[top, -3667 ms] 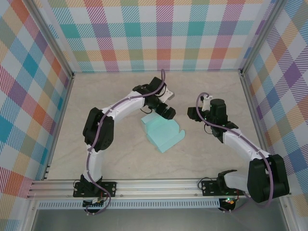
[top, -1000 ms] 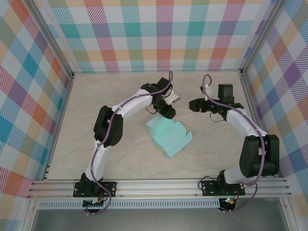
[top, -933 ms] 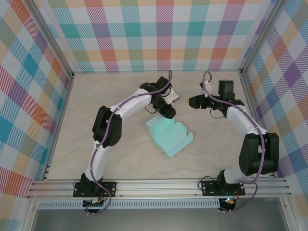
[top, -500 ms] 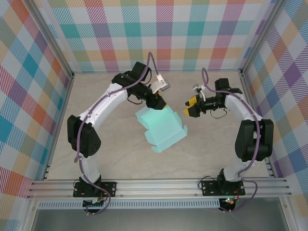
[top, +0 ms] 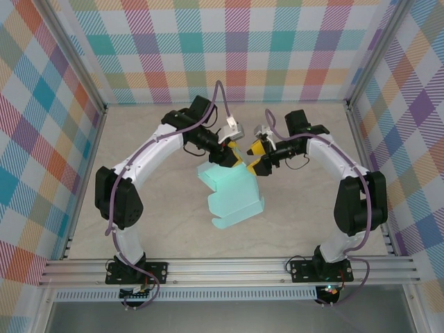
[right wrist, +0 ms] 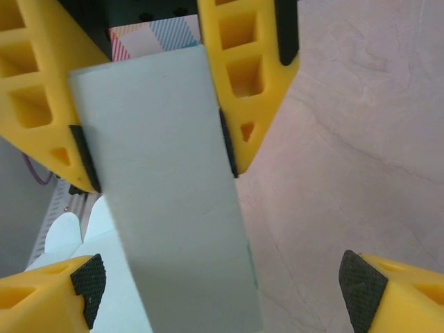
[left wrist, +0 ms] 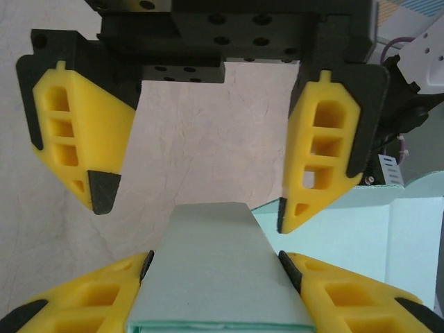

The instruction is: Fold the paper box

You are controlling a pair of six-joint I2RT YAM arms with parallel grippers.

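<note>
Squarely in left gripper (left wrist: 216, 267): paper box (top: 234, 198) flap.

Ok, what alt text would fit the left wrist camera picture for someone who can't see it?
The left gripper clamps a pale mint flap of the paper box between yellow fingers; facing it, the right gripper hangs open above the marbled table.
</note>
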